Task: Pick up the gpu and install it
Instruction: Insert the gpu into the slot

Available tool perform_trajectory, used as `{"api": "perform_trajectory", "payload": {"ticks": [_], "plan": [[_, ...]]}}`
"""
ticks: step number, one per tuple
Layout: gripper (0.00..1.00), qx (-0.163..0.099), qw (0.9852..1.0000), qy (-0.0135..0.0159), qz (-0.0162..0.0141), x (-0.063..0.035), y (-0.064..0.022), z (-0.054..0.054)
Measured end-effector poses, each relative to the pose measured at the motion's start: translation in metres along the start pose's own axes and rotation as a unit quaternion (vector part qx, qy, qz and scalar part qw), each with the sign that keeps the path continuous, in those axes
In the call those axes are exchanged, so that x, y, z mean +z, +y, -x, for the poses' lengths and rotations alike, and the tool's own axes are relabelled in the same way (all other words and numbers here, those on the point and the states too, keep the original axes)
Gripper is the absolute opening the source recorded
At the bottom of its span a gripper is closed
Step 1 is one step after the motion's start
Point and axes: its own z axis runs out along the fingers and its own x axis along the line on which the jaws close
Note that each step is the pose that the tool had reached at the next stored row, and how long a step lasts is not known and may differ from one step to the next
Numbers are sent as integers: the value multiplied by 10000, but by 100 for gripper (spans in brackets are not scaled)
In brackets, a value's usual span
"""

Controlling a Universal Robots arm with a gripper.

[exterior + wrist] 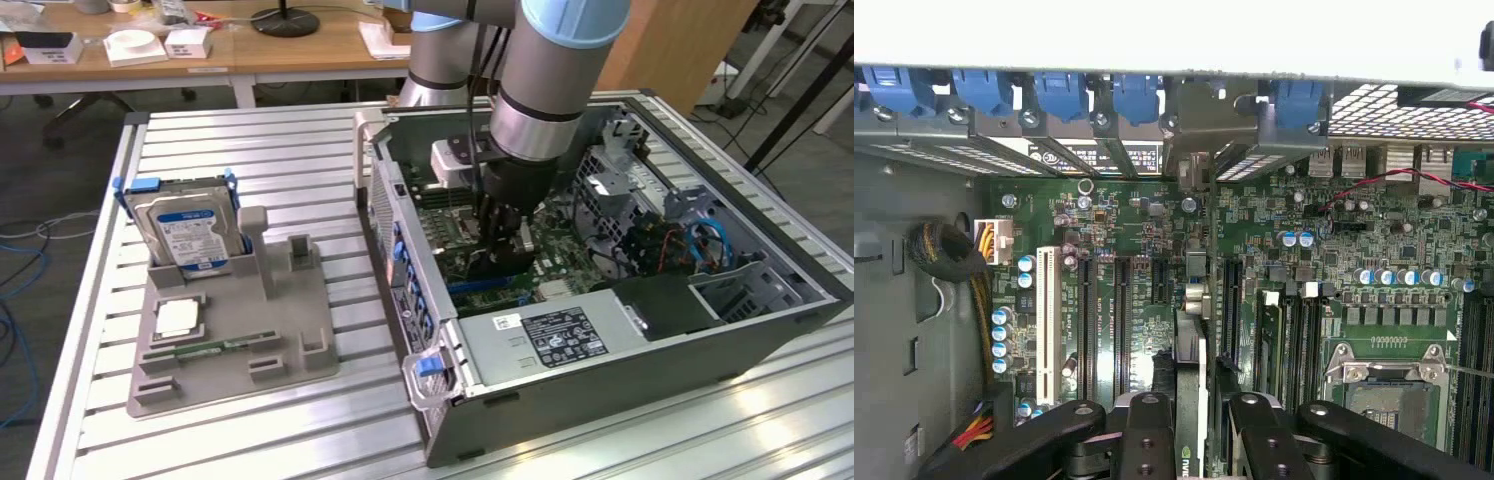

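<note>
Gripper pinches the gpu edge-on between its fingers, holding the card upright over the motherboard slots inside the open computer case, bracket end toward the rear wall

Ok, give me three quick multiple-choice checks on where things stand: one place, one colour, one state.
1. Where is the gpu?
A between the fingers, inside the computer case over the motherboard
B outside the case, lying flat
C outside the case, standing upright

2. What colour are the clips along the case's slot row?
A red
B yellow
C blue

3. The hard drive in the grey fixture is:
A lying flat
B standing upright
C leaning on the case

Answers:
1 A, the wrist view shows the card edge-on between the fingers above the slots.
2 C, each clip is plainly blue.
3 B, its label faces sideways as it stands in its slot.
</note>
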Motion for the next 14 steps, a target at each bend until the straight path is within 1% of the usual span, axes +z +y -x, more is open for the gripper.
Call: {"api": "perform_trajectory", "payload": {"ticks": [14], "plan": [[26, 0, 10000, 0, 0, 0, -1, 0]]}}
